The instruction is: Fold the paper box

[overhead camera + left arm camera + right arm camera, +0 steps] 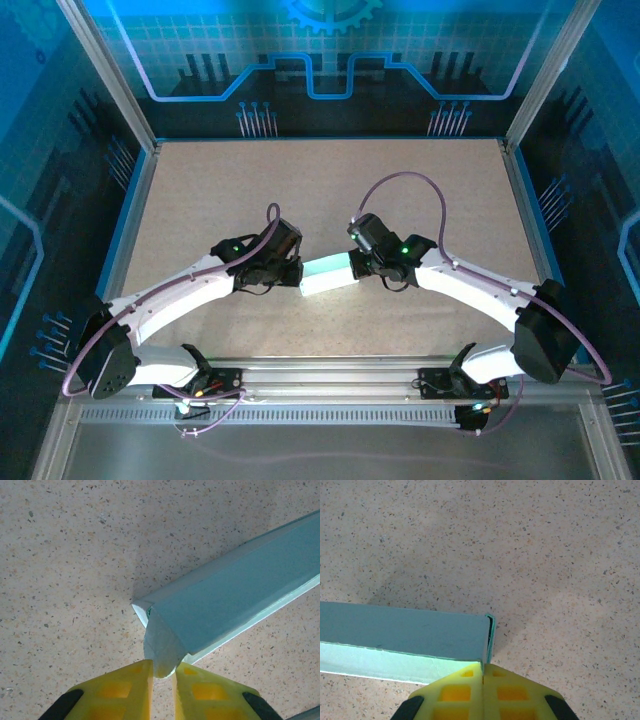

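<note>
Table [200, 200]: a speckled beige board; it lies beneath everything we describe below.

Box [328, 273]: pale mint card, folded into a long, flat sleeve. It hangs above the table between the two sets of jaws, with one end at each. From the left jaws it [235, 585] runs away up and to the right. From the right jaws it [405, 630] stretches off to the left.

Left gripper [164, 667]: at the box's left end. Its jaws are nearly together, and the rounded end flap [162, 650] dips into the narrow gap.

Right gripper [483, 669]: its jaws are pressed together. The tips touch the near corner of the box's right end. Some card is caught between them.
</note>
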`<move>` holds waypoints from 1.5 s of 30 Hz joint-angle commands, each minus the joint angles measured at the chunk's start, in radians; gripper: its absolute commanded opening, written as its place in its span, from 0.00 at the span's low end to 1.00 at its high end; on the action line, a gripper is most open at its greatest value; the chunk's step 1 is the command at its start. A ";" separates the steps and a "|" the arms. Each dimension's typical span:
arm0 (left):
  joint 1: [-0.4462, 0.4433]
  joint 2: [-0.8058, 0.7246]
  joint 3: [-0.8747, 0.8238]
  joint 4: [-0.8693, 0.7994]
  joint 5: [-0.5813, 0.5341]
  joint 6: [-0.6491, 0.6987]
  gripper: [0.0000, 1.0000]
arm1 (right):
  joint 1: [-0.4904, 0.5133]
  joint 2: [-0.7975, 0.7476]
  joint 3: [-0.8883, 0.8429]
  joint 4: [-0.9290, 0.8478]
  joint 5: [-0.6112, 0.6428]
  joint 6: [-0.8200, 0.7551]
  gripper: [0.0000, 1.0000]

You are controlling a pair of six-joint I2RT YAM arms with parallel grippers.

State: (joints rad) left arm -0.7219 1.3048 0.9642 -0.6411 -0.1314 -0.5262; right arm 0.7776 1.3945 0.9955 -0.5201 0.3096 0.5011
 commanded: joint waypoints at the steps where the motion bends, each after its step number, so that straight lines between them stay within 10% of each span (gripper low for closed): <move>1: 0.006 0.013 0.020 0.012 -0.018 -0.019 0.18 | -0.008 0.008 0.028 -0.016 -0.007 0.002 0.00; 45: 0.019 0.006 0.080 0.002 0.114 -0.142 0.00 | -0.006 0.049 0.089 -0.090 -0.027 -0.011 0.00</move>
State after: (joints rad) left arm -0.7094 1.3128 1.0073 -0.6498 -0.0689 -0.6350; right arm 0.7773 1.4296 1.0565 -0.5892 0.3065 0.4973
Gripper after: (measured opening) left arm 0.054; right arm 0.062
